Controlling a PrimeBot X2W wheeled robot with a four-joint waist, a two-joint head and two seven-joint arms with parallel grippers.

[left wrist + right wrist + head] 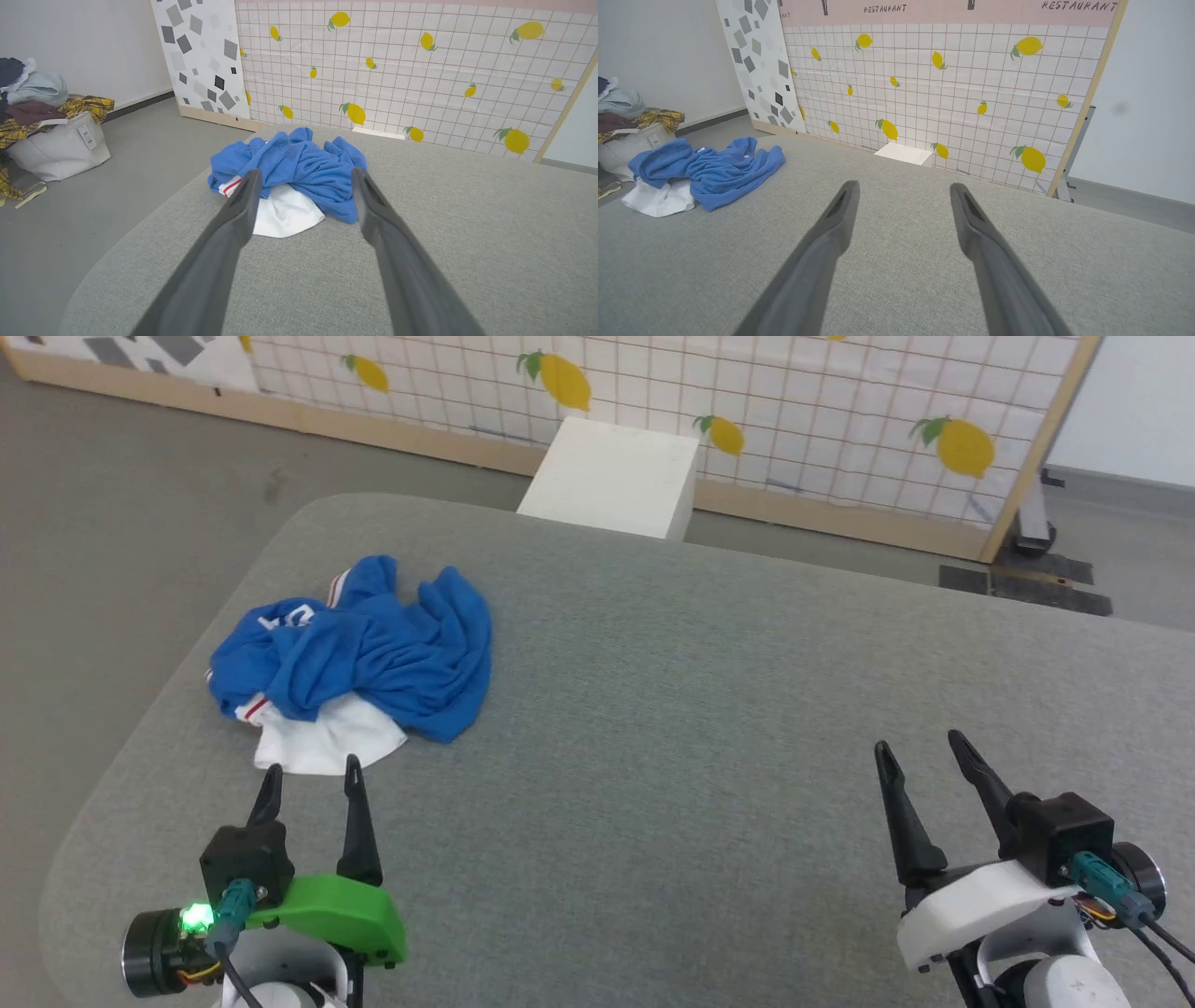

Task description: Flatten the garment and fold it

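The garment [373,649] is a bright blue jersey T-shirt lying crumpled in a heap on the left part of the grey table [700,709]. A white sleeve pokes out at its near edge, with red-striped trim at the side. My left gripper [311,779] stands open just short of that white sleeve, fingers pointing at the heap, nothing between them. In the left wrist view the garment [299,163] lies straight ahead between the fingers. My right gripper [920,751] is open over bare table far to the right; its wrist view has the garment [714,170] at the far left.
A white box [611,476] stands on the floor beyond the table's far edge, before a lemon-patterned panel [840,401]. A white bag heaped with clothes [51,140] sits on the floor to the left. The table's left edge runs close to the garment.
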